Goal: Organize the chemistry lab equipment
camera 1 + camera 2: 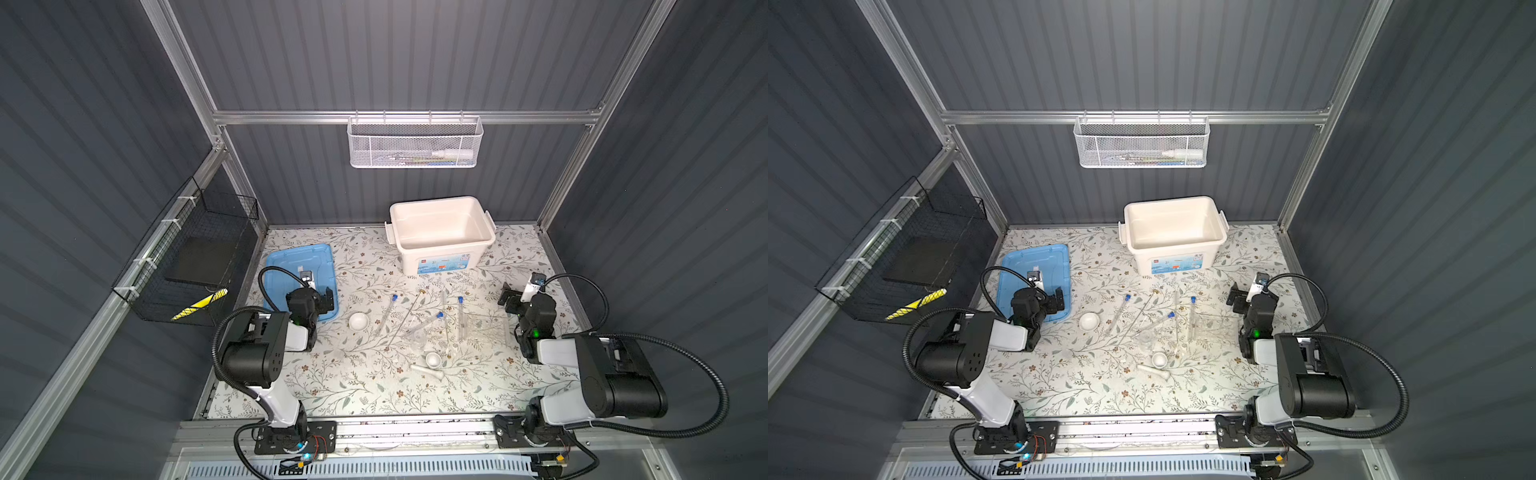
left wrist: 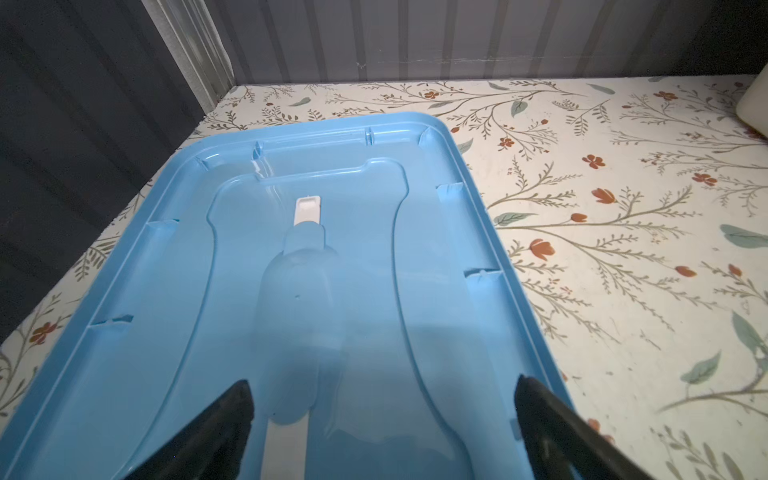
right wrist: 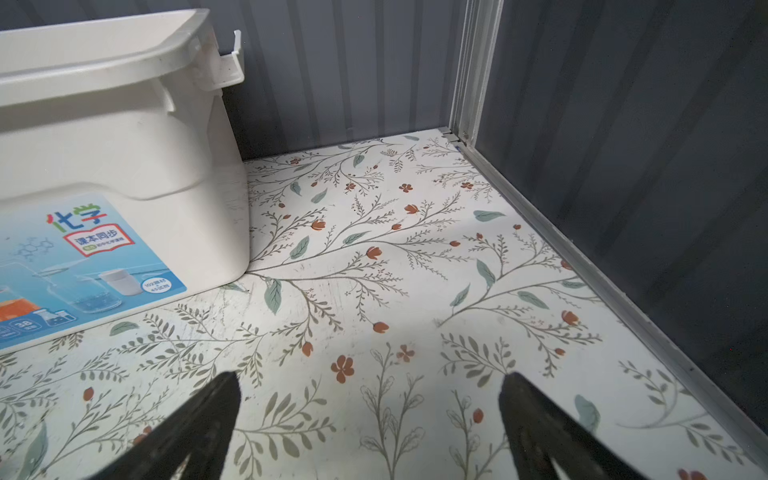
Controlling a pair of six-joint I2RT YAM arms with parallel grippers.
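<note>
The flat table covering (image 1: 374,395) is showing a white ground patterned with grey-green leafy sprigs and rust-red flowers. The rectangular plastic lid (image 1: 291,257) is looking sky blue, the deep plastic tub (image 1: 411,253) is looking creamy white with a blue printed label (image 1: 442,264), and the slim clear test tubes (image 1: 386,314) are wearing blue caps (image 1: 395,297)

The left arm (image 1: 257,353) is folded, elbow raised, front-left of the white tub (image 1: 415,255). Its left gripper (image 2: 382,386) sits low, jaws spread wide and empty. The right arm (image 1: 615,378) is folded front-right of the tub, and the right gripper (image 3: 370,382) is also spread wide, holding nothing.
</note>
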